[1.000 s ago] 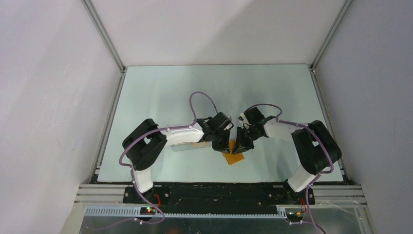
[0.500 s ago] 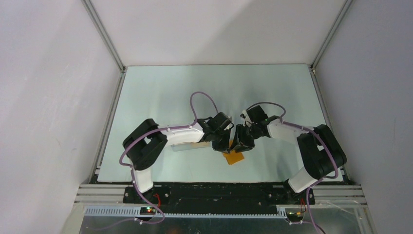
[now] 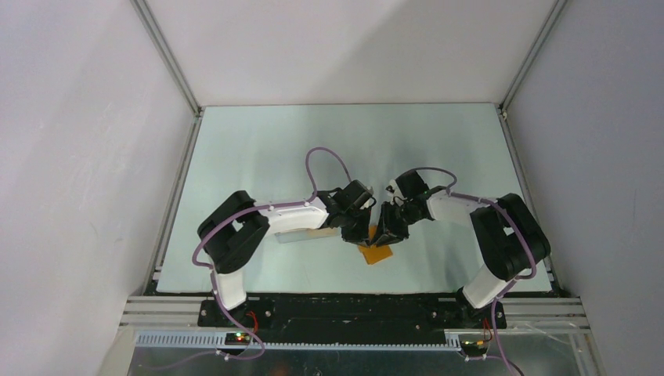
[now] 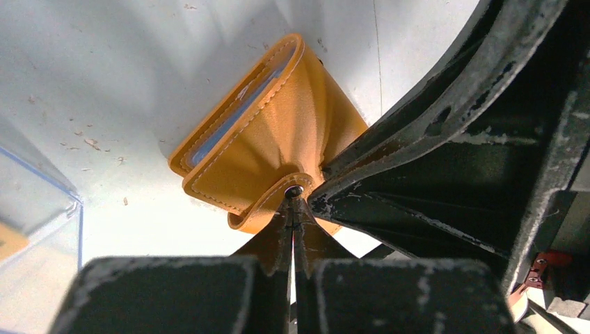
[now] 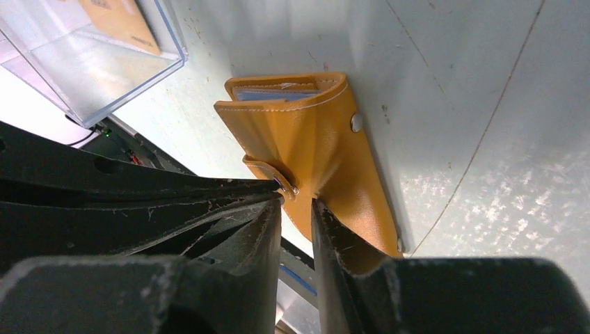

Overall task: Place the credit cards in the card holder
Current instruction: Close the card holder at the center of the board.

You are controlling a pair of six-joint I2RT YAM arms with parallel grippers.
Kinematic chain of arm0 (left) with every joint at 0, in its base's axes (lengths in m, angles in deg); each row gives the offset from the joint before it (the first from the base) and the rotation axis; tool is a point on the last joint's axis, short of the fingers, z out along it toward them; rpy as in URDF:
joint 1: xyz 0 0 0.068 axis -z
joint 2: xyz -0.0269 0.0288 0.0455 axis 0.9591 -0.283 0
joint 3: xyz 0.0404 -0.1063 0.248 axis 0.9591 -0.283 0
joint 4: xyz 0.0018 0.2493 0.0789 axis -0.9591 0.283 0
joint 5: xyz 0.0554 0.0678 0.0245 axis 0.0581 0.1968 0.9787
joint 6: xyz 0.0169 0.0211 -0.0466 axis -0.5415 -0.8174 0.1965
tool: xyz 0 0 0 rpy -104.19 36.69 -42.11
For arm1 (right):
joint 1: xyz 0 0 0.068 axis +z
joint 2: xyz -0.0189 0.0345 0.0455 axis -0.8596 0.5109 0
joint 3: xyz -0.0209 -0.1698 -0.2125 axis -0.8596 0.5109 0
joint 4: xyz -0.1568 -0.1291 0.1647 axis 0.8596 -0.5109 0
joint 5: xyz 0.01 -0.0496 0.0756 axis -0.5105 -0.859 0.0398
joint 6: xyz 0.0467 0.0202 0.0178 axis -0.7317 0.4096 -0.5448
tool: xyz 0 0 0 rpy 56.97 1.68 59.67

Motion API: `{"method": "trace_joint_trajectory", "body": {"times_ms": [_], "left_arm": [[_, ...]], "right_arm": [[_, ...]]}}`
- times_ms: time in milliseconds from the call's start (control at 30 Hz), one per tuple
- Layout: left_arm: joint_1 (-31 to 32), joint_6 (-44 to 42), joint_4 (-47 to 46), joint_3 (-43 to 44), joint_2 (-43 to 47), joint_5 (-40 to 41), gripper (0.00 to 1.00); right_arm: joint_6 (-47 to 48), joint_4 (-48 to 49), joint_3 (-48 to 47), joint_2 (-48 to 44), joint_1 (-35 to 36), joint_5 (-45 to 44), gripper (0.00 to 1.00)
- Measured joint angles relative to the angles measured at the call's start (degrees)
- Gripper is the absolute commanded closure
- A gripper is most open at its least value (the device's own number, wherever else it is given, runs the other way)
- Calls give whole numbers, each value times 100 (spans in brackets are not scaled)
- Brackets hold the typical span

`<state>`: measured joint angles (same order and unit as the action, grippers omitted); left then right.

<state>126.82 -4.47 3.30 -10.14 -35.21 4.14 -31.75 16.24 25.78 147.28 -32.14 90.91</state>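
Left gripper [image 4: 292, 203]: black fingers pressed fully together, pinching the snap tab [image 4: 268, 205] of the small orange-tan folding leather card holder [image 4: 278, 118].
Right gripper [image 5: 298, 205]: fingers almost together with a slim gap left. Orange leather shows in the gap, but whether it is clamped cannot be told.
Gripper positions: the two sets of tips come together from opposite sides at the tab, just beside each other.
Card holder: lies on the pale grey-green table [image 3: 258, 157], near its front edge, between the two arms. It is partly folded, with the leather puckered toward the tab. Blue-grey inner pockets [image 5: 278, 90] show at the open edge, and a silver snap stud [image 5: 356, 123] sits on the outer face.
Credit card: one thin golden-orange rectangular credit card [image 5: 122, 24] lies inside the clear plastic rectangular box [image 5: 90, 76], apart from the card holder.
Box: sits on the table near the card holder, to its left, partly under the left arm.
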Motion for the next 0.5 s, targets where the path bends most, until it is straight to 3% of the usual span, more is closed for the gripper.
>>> {"method": "trace_joint_trajectory", "body": {"times_ms": [500], "left_arm": [[0, -4, 20, 37, -33, -33, 100]], "right_arm": [[-17, 116, -2, 310, -138, 319, 100]]}}
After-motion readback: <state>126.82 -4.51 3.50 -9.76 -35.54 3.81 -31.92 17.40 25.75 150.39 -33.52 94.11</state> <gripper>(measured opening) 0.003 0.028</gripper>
